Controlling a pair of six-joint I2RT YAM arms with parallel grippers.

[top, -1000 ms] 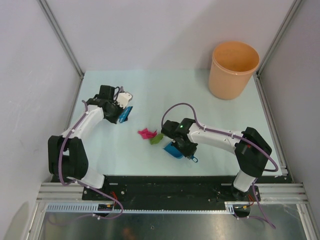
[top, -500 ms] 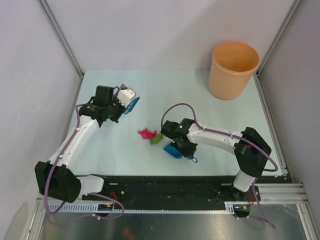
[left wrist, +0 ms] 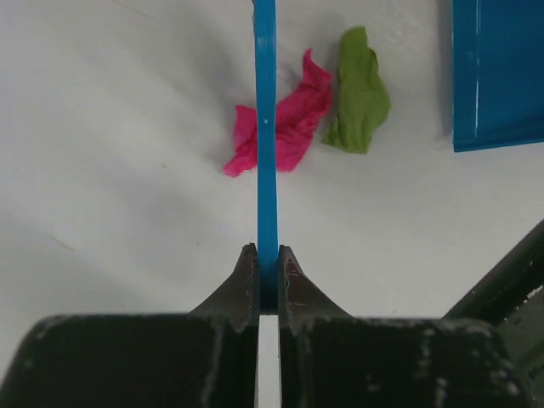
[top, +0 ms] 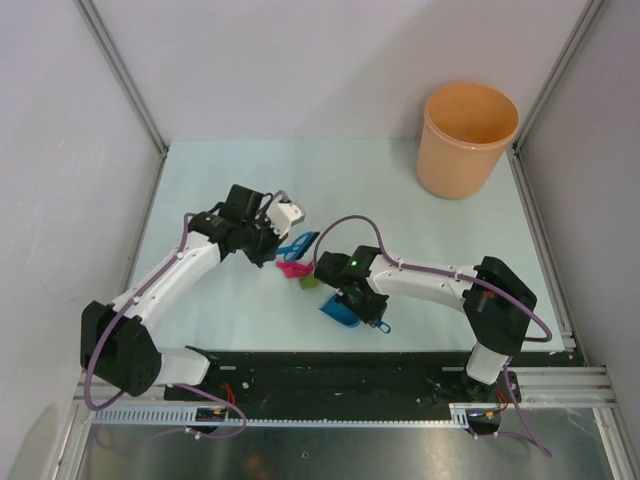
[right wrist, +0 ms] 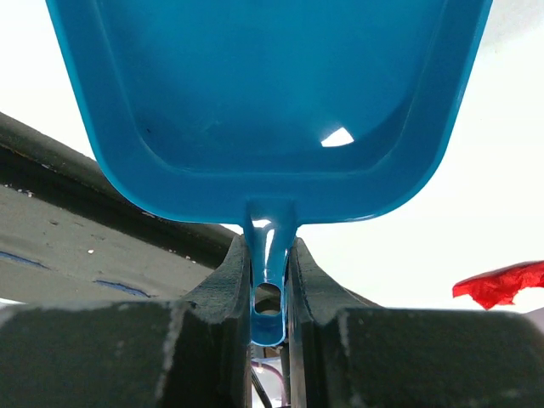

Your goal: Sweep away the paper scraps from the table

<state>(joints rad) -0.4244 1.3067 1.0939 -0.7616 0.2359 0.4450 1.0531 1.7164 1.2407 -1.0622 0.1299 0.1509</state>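
A magenta-pink scrap (top: 291,268) and a green scrap (top: 309,282) lie side by side on the pale green table (top: 200,180). My left gripper (top: 272,243) is shut on a thin blue sweeping blade (top: 299,244), whose tip hangs over the pink scrap (left wrist: 285,127), with the green scrap (left wrist: 358,92) to its right. My right gripper (top: 366,310) is shut on the handle (right wrist: 272,280) of the blue dustpan (top: 340,312), whose lip sits just right of the green scrap. The pink scrap (right wrist: 501,285) looks red in the right wrist view. No white scrap is in view.
An orange bucket (top: 468,138) stands at the table's far right corner. The black rail (top: 330,375) with the arm bases runs along the near edge. Metal frame posts stand at the far corners.
My left arm has swung right and nearer, carrying the blue blade from the far left to just over the pink scrap. The dustpan has shifted slightly left. The scraps have not moved.
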